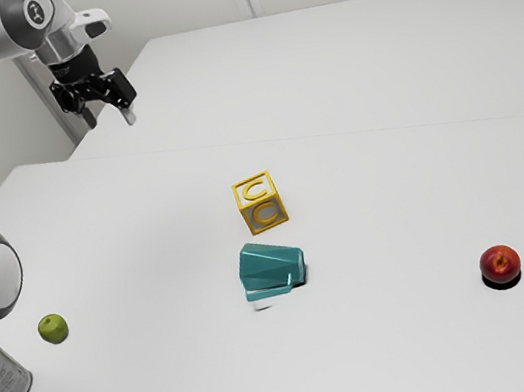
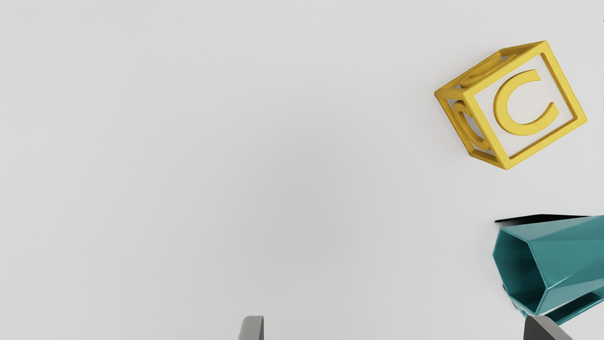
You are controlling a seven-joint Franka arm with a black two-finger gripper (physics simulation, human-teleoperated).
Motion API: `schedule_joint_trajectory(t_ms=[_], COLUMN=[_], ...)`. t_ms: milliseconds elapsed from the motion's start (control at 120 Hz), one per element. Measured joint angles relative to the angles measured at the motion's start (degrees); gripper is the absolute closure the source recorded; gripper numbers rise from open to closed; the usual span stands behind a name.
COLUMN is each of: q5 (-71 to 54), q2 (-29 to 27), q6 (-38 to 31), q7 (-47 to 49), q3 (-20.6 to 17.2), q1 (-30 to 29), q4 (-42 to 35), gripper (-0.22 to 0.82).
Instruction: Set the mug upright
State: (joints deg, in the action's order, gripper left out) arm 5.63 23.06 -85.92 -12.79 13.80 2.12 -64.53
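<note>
See mug [image 1: 272,266] lying near "C" block [image 1: 260,202], with level long axis and mouth toward the exterior view's left. Have gripper [image 1: 110,119] spread.

"What colour's the mug [image 1: 272,264]?"

"Teal, inside and out."

"And the block [image 2: 526,104]?"

"Yellow edges, yellow Cs. The apple [image 1: 500,263] is red, the small fruit [image 1: 53,328] green, the can [image 1: 1,376] grey, the table [image 1: 173,384] white."

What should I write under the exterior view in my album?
A mug lies on its side near a yellow block while the open gripper hangs high.
</note>
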Motion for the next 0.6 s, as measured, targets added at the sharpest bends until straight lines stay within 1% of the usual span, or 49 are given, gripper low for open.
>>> schedule_joint_trajectory(t_ms=[275,367,417,475,600], q5=[0.5,0.9,1.3,2.1,7.9], q2=[-1.2,-5.7,-9.7,-13.6,-18.8], q6=[-0.1,-1.6,-3.3,-5.3,-9.4], q7=[-1.0,-1.1,-0.8,-0.3,1.5], q3=[-0.1,-0.1,-0.1,-0.1,-0.1], q1=[-0.2,1.8,2.7,4.1,4.6], q4=[-1.0,-9.8,-16.5,-22.5,-34.4], gripper=[0.00,0.00,0.00,0.00,0.00])
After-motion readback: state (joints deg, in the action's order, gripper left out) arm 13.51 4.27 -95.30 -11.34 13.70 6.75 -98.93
